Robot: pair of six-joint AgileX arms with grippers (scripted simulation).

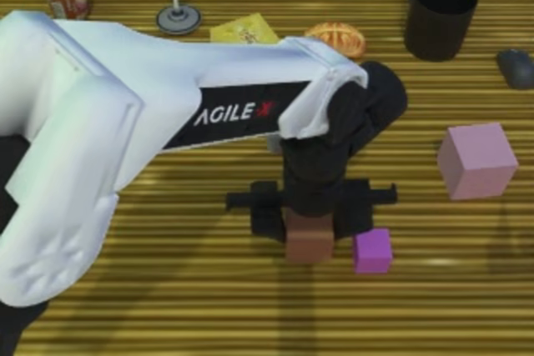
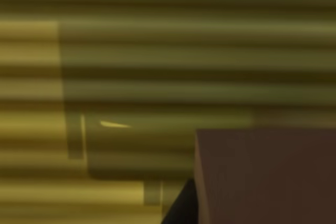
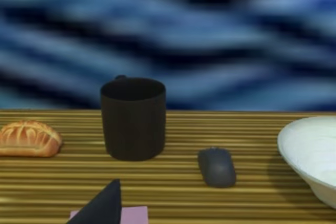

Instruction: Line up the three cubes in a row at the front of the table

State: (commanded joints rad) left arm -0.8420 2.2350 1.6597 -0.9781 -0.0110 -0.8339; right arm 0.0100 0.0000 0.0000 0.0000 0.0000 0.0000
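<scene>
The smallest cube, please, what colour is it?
Bright magenta, seen best in the top view.

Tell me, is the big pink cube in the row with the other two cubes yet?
No. The pale pink cube sits alone toward the table's right, behind the brown cube and magenta cube.

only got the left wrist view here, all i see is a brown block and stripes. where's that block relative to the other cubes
Observer: In the top view the brown cube sits beside the magenta cube, on its left, a small gap between them.
Operator: and the third one
Observer: The pale pink cube stands apart, farther back and to the right.
Operator: what's the left arm doing
Observer: The left gripper is down directly over the brown cube.
</scene>
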